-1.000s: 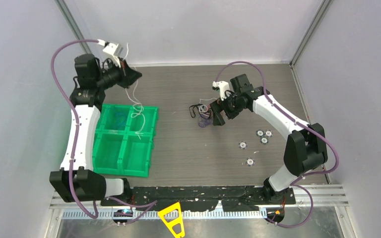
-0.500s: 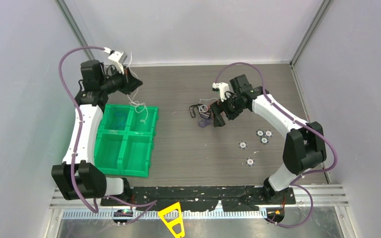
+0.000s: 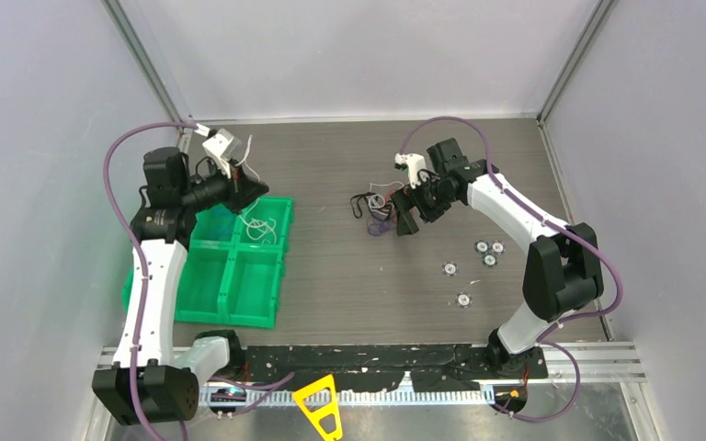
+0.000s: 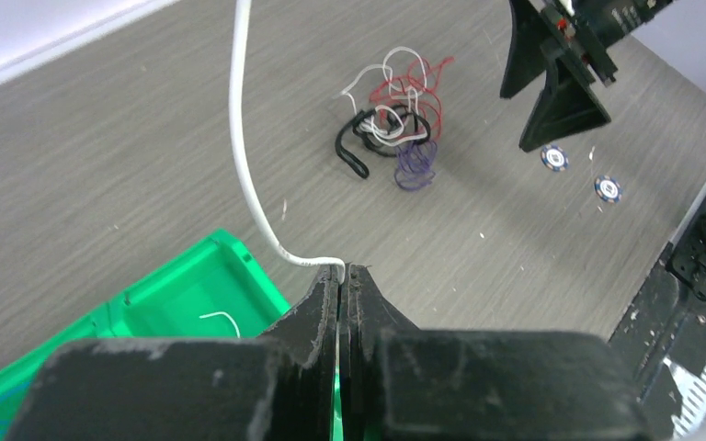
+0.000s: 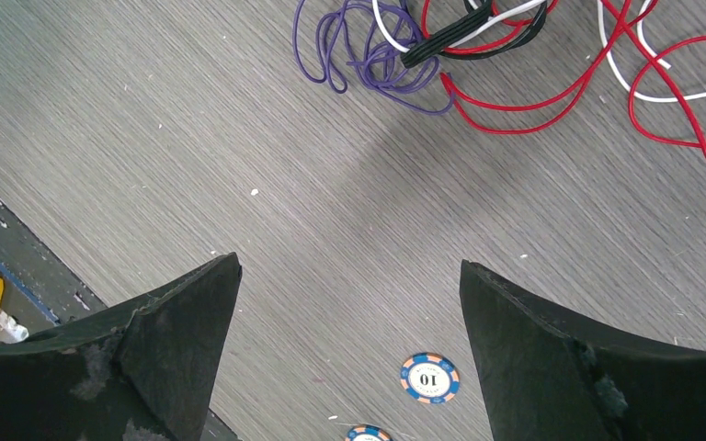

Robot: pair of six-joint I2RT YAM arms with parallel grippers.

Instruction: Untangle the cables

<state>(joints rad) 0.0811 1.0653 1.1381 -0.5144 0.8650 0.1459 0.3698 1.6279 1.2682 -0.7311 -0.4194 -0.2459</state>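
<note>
Left gripper (image 4: 343, 273): jaws pinched tight on a white cable (image 4: 239, 138), gripped at a bend right at the fingertips. From there the cable rose out of the top of the left wrist frame. In the overhead view this gripper sat at upper left, over the upper right compartment of the green bin (image 3: 230, 285), with white loops lying in that compartment.

Remaining tangle of cables (image 3: 377, 207): purple, red, black and white, on the grey table (image 3: 349, 285) near frame centre.

Right gripper (image 5: 349, 265): jaws spread wide, nothing between them, just right of the tangle and not touching it.

Several poker chips (image 3: 489, 250) lay scattered to the lower right of the tangle, well apart from it.
</note>
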